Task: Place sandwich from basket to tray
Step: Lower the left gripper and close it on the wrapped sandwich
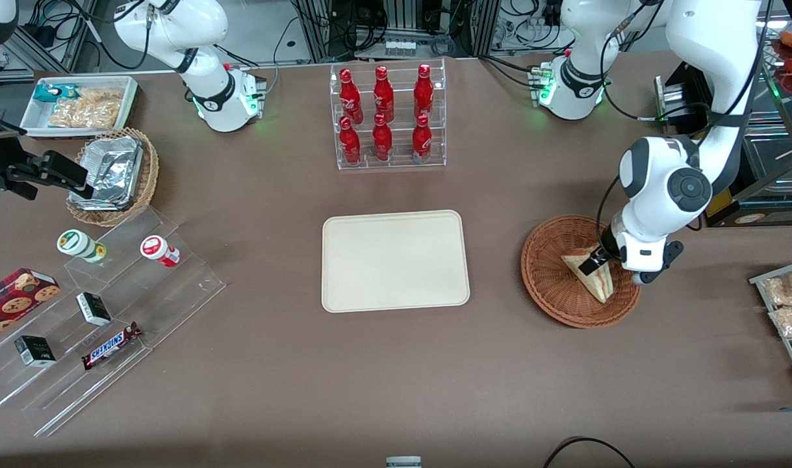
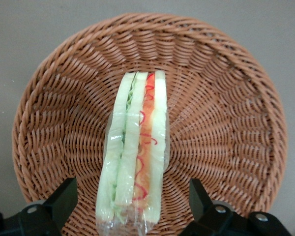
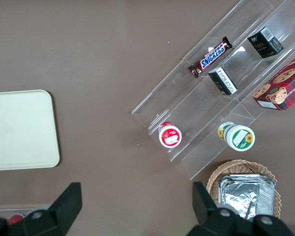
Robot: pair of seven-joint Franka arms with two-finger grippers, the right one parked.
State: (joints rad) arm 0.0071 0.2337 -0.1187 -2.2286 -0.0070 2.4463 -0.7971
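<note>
Sandwich lying in basket, filling edge up, wrapped in clear film. Gripper low over sandwich, fingers spread wide, one each side of bread faces, not touching. Likely light, soft, squashable; film probably slippery. Best held across flat bread faces near middle, gentle squeeze only. Tray bare, well apart from basket, toward parked arm's end.

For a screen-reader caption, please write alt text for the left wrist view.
A wrapped sandwich lies in a round brown wicker basket, its red and green filling edge facing the camera. The open gripper hangs just above it, one black finger on each side, not yet touching.
</note>
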